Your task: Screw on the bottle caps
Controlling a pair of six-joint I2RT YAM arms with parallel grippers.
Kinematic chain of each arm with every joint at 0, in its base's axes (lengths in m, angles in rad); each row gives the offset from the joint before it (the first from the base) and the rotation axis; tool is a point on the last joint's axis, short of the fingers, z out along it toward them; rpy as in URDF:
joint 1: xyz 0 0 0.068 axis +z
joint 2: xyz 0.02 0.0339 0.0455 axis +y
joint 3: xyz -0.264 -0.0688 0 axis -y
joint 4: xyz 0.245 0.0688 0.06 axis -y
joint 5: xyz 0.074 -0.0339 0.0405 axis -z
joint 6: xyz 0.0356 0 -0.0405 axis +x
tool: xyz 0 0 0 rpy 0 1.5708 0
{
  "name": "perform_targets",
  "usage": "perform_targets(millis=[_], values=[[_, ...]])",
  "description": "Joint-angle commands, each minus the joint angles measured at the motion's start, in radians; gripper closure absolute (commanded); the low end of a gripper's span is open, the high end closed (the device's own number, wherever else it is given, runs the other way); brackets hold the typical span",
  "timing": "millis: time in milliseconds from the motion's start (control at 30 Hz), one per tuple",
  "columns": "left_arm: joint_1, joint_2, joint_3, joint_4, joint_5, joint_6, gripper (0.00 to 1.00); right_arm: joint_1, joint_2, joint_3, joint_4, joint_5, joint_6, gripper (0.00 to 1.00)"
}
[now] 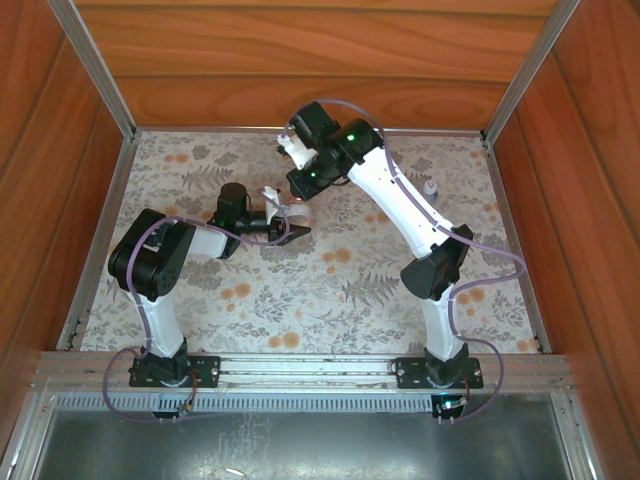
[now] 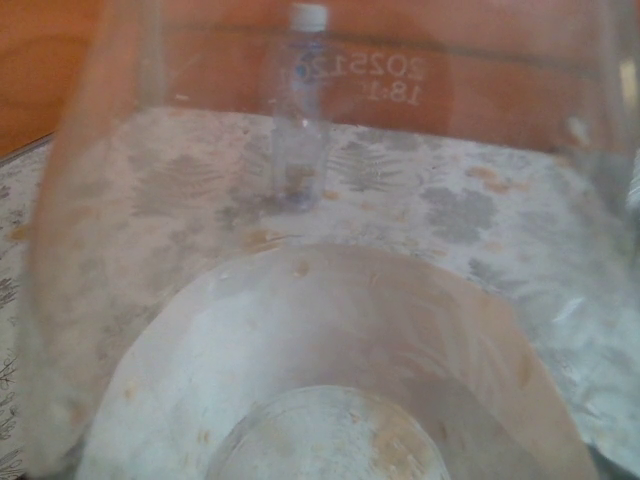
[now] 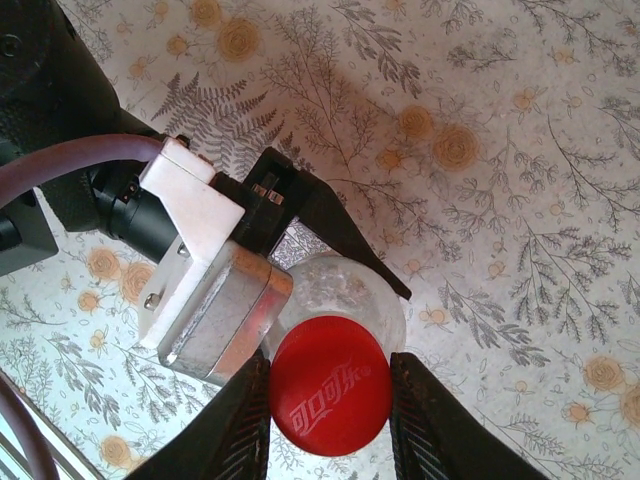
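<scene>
Red cap [image 3: 330, 385] pinched in right gripper [image 3: 332, 405] | bottle [image 3: 345, 288] beneath mostly hidden, clamped by left gripper [image 1: 291, 231]

The red cap [image 3: 330, 398] carries white Chinese Coca-Cola lettering. On the clear bottle [image 2: 380, 75], mirrored digits read 202512, with 18 printed below them.

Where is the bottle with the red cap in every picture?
Top external: the bottle, middle of the flowery table.
Left wrist: the bottle, close and blurry, across the bottom.
Right wrist: the bottle, bottom middle, under the red cap.
Shared landmark: that flowery table.
</scene>
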Motion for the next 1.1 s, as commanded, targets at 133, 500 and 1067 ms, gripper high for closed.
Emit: perform_targets(millis=[133,500,1067], values=[[-0.009,0.045,-0.010,-0.088,0.019,-0.015,0.41,0.019,0.011,0.009,-0.066,0.004,-0.015,0.67],[-0.009,0.045,-0.010,-0.088,0.019,-0.017,0.41,0.019,0.020,0.017,-0.080,0.013,-0.002,0.66],[-0.008,0.045,-0.008,-0.088,0.023,-0.018,0.41,0.019,0.037,0.049,-0.072,0.007,0.000,0.63]])
